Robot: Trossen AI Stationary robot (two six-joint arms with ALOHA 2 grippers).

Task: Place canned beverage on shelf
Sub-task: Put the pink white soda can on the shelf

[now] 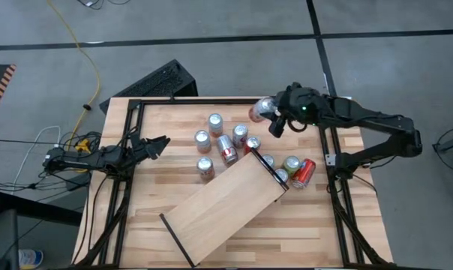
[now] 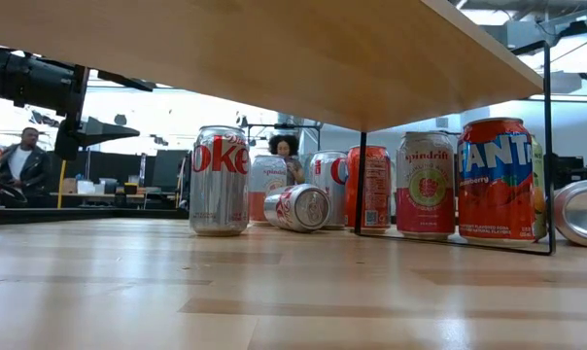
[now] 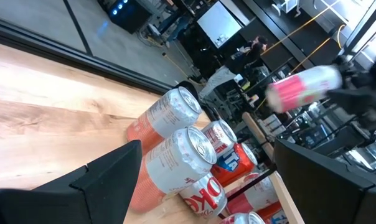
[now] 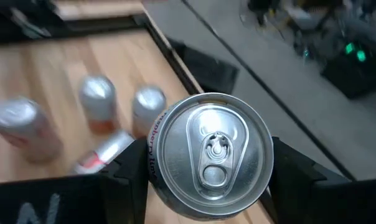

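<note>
Gripped a pink-and-silver aluminium can (image 4: 210, 163) between the right gripper (image 1: 275, 120) fingers, lifted near the far edge of the striped butcher-block tabletop (image 1: 159, 187). Sat raised on thin black end strips: pale plain-wood rectangular shelf (image 1: 225, 206), top bare. Read "Fanta" on an orange can (image 2: 495, 179), "Spindrift" (image 2: 425, 185) beside it. Hung left gripper (image 1: 157, 144) spread open over the left side.

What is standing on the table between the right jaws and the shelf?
In the high view, upright cans stand between the right gripper, holding a can, and the shelf.
</note>
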